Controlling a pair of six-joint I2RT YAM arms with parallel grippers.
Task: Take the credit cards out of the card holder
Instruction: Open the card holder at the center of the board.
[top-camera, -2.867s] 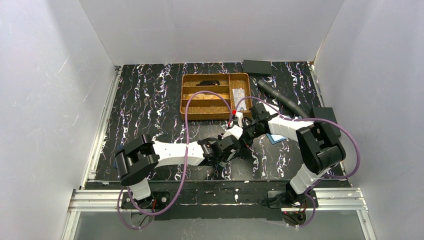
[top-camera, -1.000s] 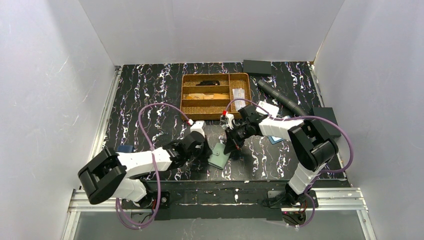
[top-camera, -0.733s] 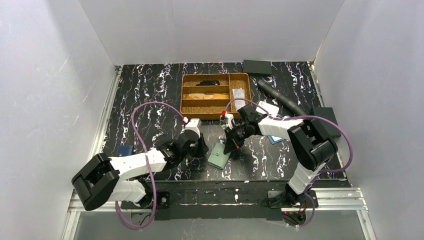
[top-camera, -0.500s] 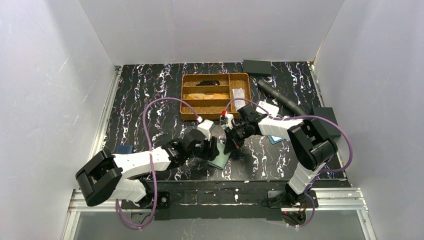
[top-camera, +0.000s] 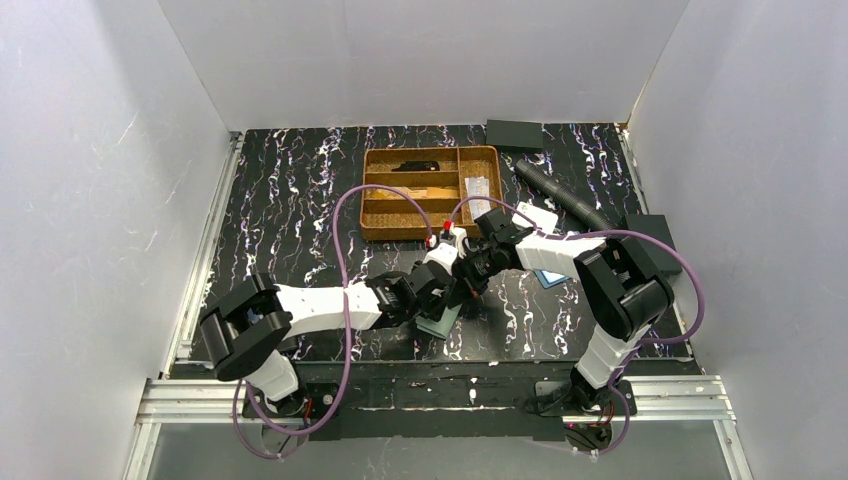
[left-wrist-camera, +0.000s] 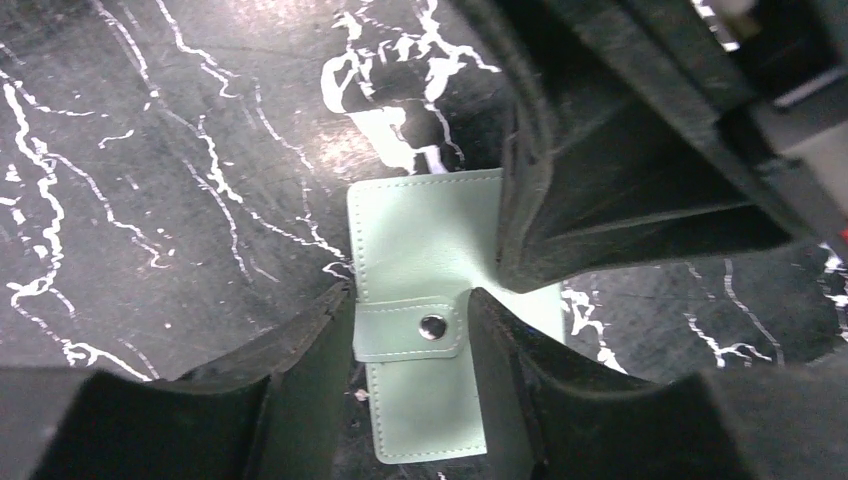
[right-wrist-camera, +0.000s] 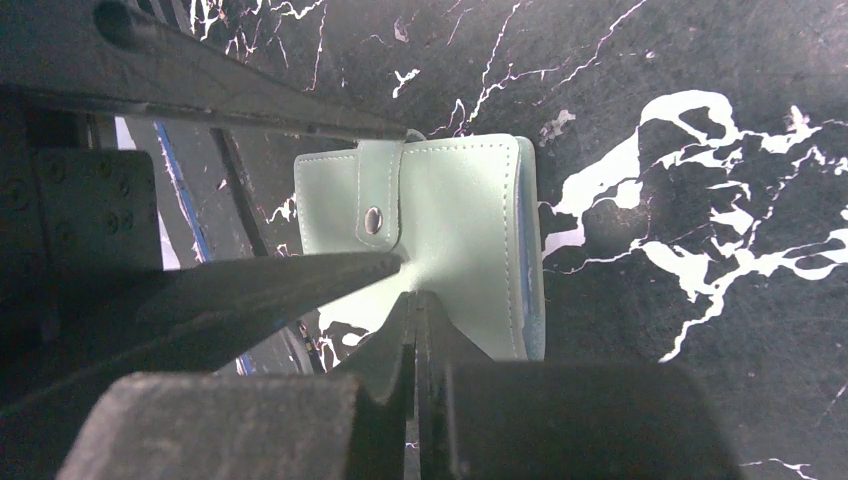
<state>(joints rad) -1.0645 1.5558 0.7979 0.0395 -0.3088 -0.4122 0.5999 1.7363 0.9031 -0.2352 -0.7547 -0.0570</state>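
1. Two grippers now meet at the card holder (top-camera: 437, 322), which lies shut on the black, white-veined table (top-camera: 300, 190), about midway along its near edge.
2. What has changed is on the left. A second ago the left gripper (left-wrist-camera: 408, 318) was off to the holder's left. It has since swung in over the holder, and its fingers stand partway apart, one on each side of the snap tab (left-wrist-camera: 390, 330).
3. The right gripper (right-wrist-camera: 413, 300) has kept its place, fingers pressed flat together and tips bearing down on the cover beside the tab.
4. For the task, this looks like the opening step. The holder seems pinned by the right arm so that the left can work the tab loose. No credit cards show (the holder is closed), so judging by that the emptying has hardly begun here.
5. Materials and shapes:
   - The holder is a soft, mint-green, leather-like rectangle with rounded corners and a stitched border.
   - The tab is a short strap of the same stuff, fastened by a small round metal stud (left-wrist-camera: 432, 326).
   - The cover dimples and creases under the right fingertips, so it is pliable rather than stiff.
   - A thin blue edge (right-wrist-camera: 532, 250) runs along one short side; whether it is card or lining cannot be told.
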